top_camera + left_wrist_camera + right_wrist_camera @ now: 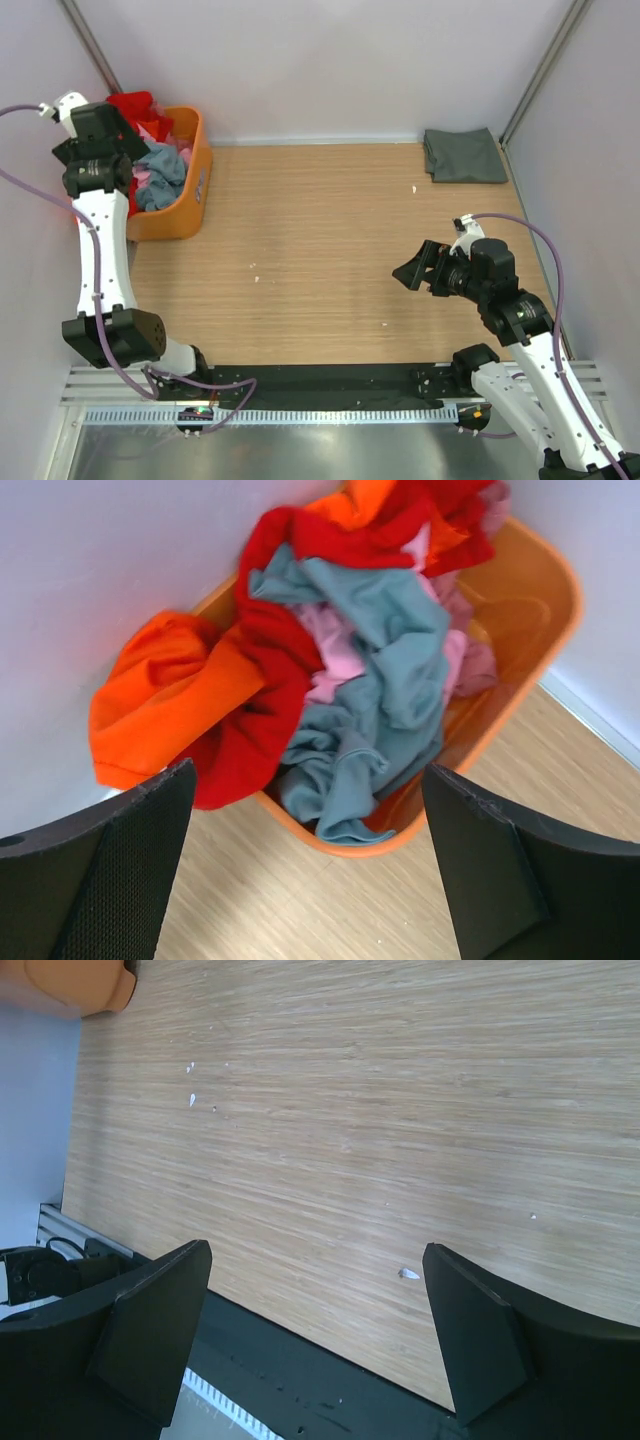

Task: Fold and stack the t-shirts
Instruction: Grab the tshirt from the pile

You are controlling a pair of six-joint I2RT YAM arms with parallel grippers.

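Observation:
A muted blue-teal t-shirt [385, 670] lies crumpled in the orange basket [545, 610] among red, orange and pink cloth; it also shows in the top view [162, 172]. A dark grey-green t-shirt [463, 155] lies folded flat at the far right corner of the table. My left gripper [103, 138] hangs above the basket's near left side, open and empty [310, 865], clear of the cloth. My right gripper [418, 270] is open and empty [315, 1330], held above bare table at the right, well in front of the folded shirt.
The basket [190, 190] stands at the far left against the wall, piled with red [270, 680], orange [165, 695] and pink [335, 655] clothes, some hanging over its rim. Walls close in the left, back and right. A black strip [320, 380] edges the table's front.

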